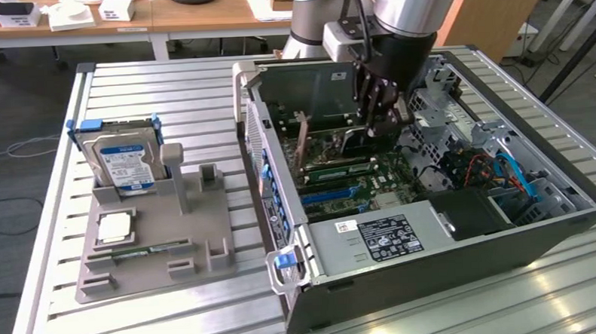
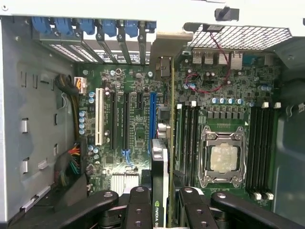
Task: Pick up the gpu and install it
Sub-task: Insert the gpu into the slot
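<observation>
gpu: edge-on, upright over the motherboard slots
fingers: clamped on the gpu, roughly half closed
spot: inside the pc case, upper middle of exterior view

Robotics lab or test workshop. Evidence: an industrial robot arm with its claw inside an opened computer tower. The tower stands on a slotted aluminium-profile desk. A grey parts fixture sits near the desk's edge at the exterior view's left. Behind are wooden worktables carrying boxes. Loose cables lie on the grey floor.
</observation>
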Controlling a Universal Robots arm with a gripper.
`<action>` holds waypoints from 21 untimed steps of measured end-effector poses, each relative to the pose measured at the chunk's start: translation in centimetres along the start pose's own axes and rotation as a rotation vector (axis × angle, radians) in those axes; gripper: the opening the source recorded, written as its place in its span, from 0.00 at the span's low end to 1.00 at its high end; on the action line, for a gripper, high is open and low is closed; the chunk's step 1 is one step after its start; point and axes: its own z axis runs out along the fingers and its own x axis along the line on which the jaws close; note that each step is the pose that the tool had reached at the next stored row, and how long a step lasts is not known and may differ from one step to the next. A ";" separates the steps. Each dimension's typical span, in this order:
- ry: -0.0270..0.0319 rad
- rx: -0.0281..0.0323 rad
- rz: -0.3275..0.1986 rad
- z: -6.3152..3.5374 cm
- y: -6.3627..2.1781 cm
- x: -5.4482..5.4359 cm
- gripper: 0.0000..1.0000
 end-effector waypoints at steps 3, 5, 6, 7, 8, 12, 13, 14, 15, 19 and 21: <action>0.0001 -0.0001 0.000 0.47 0.02 0.1 0.27; 0.0001 -0.0001 0.000 0.78 0.03 0.1 0.27; 0.0001 -0.0001 0.000 0.92 0.03 0.1 0.27; 0.0001 -0.0001 0.000 1.05 0.04 0.1 0.27; 0.0001 -0.0001 0.000 1.19 0.04 0.2 0.27; 0.0001 0.0000 0.000 1.69 0.05 0.2 0.27; 0.0001 -0.0001 0.000 1.80 0.05 0.2 0.27; 0.0000 -0.0001 0.000 1.92 0.05 0.2 0.27; 0.0001 -0.0001 0.000 2.04 0.05 0.3 0.27; 0.0001 -0.0001 0.000 2.48 0.06 0.3 0.27; 0.0001 0.0000 0.000 2.71 0.06 0.3 0.27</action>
